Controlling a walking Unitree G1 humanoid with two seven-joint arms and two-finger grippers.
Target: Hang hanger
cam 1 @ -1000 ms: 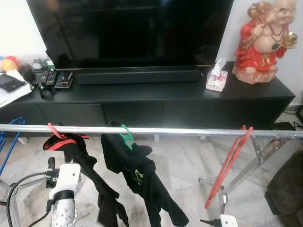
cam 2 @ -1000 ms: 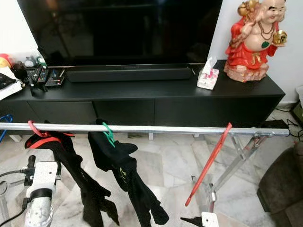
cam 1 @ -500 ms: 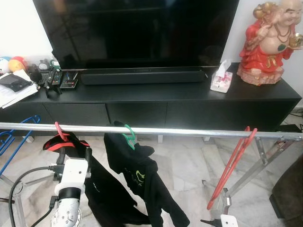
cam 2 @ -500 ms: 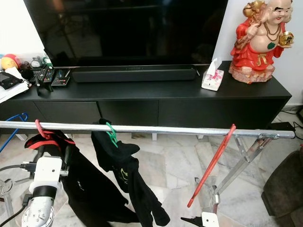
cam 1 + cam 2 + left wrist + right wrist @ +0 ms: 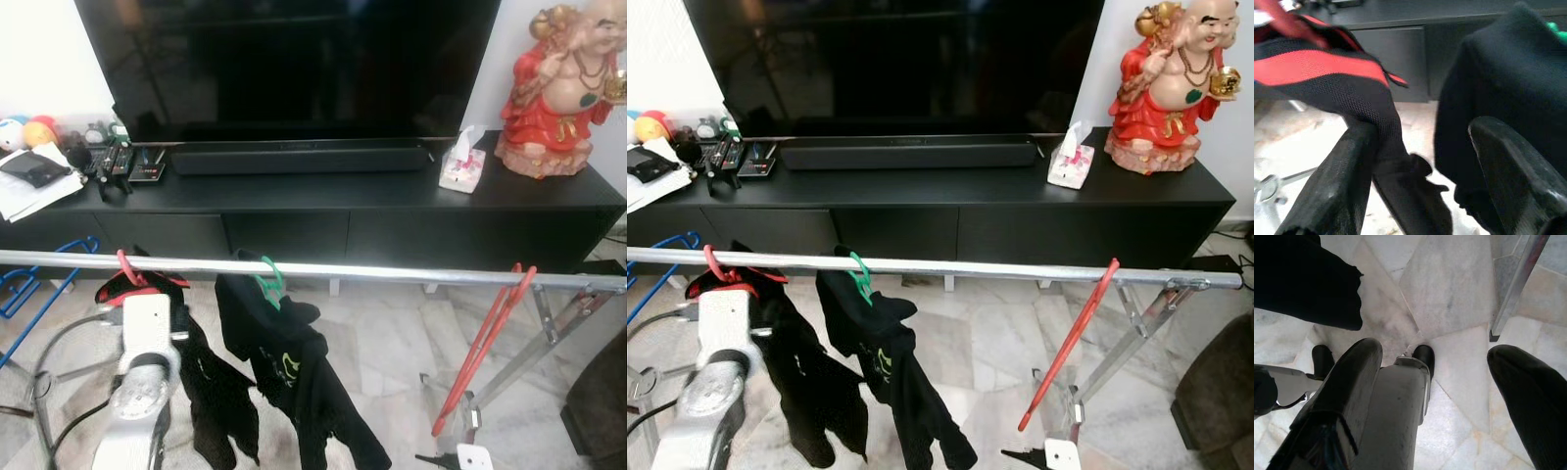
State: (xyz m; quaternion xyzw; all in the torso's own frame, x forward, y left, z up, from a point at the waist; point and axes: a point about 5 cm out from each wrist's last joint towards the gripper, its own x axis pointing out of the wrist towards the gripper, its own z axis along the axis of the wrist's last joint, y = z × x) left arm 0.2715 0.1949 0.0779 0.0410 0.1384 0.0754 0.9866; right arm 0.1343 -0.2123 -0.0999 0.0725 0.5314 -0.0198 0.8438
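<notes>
Left wrist view has the left claw spread open beside the black-and-red garment, one finger touching the cloth. That garment's red hanger hooks the metal rail; a green hanger and an empty red hanger hang further along. Right claw is open above the marble floor.

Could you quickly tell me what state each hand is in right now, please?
Left hand: open, fingers either side of the black garment with red stripe, not gripping it.
Right hand: open, holding nothing, pointing down at the marble floor.
</notes>
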